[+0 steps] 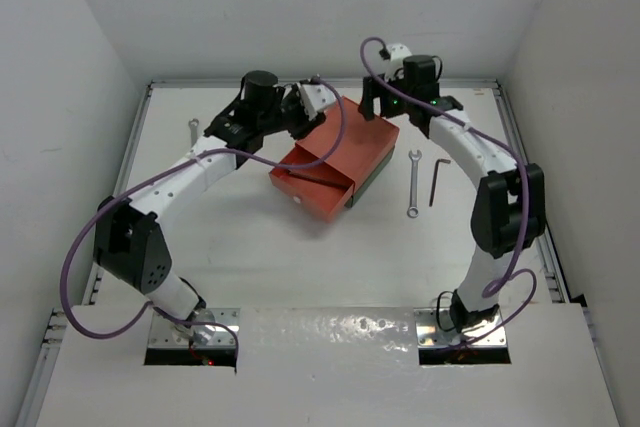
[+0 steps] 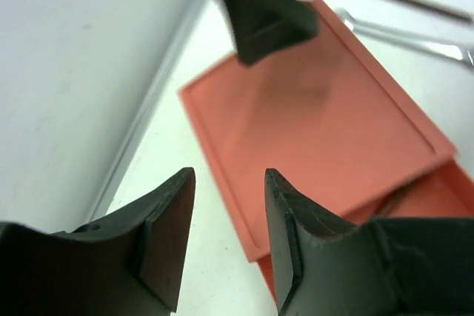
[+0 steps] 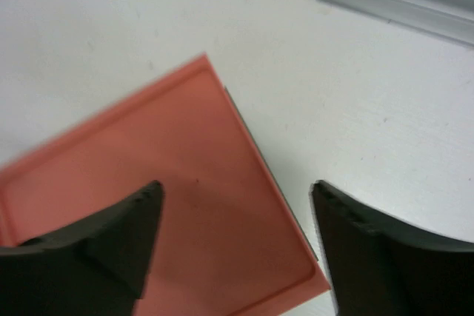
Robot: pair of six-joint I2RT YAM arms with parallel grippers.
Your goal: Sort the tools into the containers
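Note:
The orange-red box (image 1: 345, 147) lies on top of the dark green box (image 1: 376, 175) in the middle of the table. Its drawer (image 1: 315, 187) is pulled out, with a thin black rod (image 1: 320, 176) inside. My left gripper (image 1: 302, 125) is open and empty at the box's far-left edge; the left wrist view shows the gripper (image 2: 227, 175) over the orange lid (image 2: 318, 109). My right gripper (image 1: 372, 105) is open and empty above the far corner; the right wrist view shows the gripper (image 3: 237, 186) over the lid (image 3: 185, 212). A silver wrench (image 1: 412, 184) and a black hex key (image 1: 440, 179) lie right of the boxes.
A second silver wrench (image 1: 194, 130) lies at the far left near the table's back wall. White walls enclose the table on three sides. The wrench (image 2: 415, 38) and hex key (image 2: 415, 1) also show in the left wrist view.

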